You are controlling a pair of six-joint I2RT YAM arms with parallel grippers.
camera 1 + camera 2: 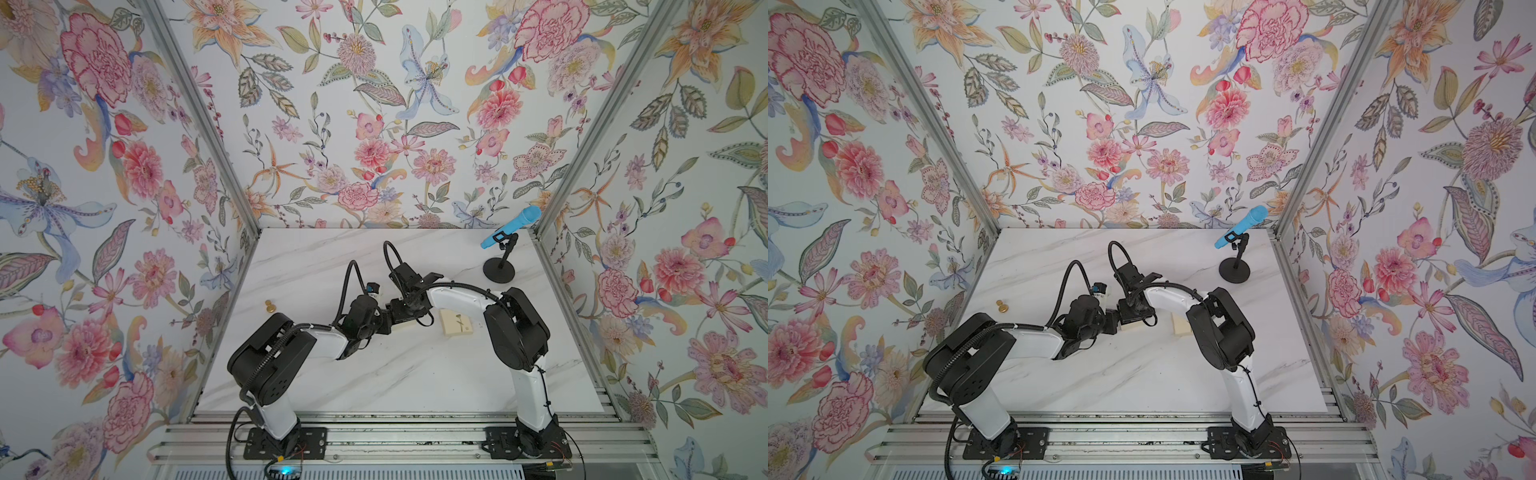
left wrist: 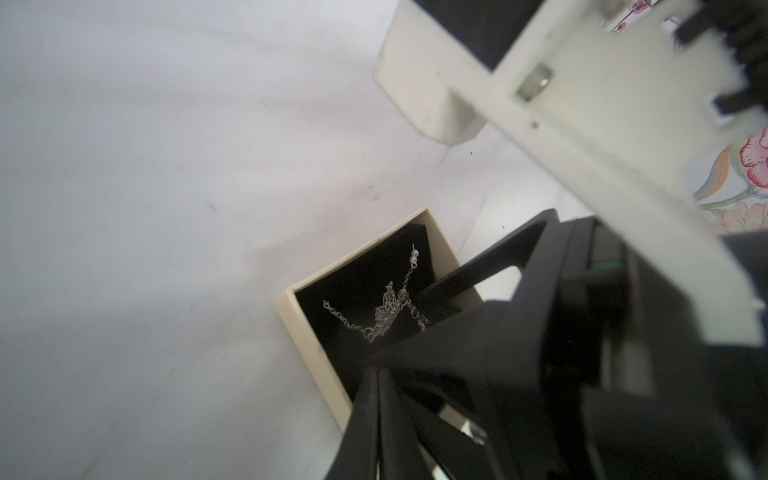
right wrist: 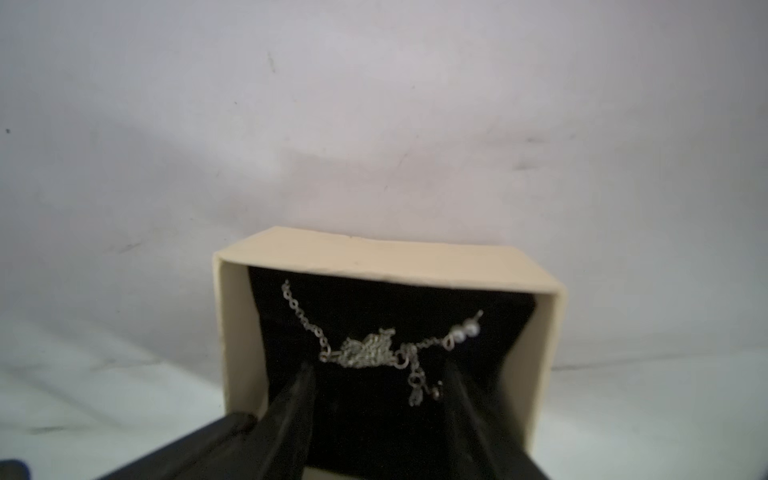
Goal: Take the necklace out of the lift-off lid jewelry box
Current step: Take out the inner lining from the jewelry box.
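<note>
right gripper (image 3: 379, 368) parted inside jewelry box (image 3: 386, 253), straddling necklace (image 3: 365, 351), left gripper (image 2: 379, 374) pinched closed

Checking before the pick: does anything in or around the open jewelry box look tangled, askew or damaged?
The necklace lies bunched in a tangled clump on the black foam of the jewelry box, strands crossing, rather than laid out. Nothing else looks spilled or damaged.

- Inside the cream cardboard box with black foam lining (image 3: 386, 253), the black right pincer (image 3: 379, 368) stands with jaws spread and fills much of the room.
- The black left pincer (image 2: 378, 370), closed, crowds the box's rim.
- The white marble bench (image 3: 374, 124) beyond the box lies free.
- The flat cream lid (image 1: 456, 322) lies near the box.
</note>
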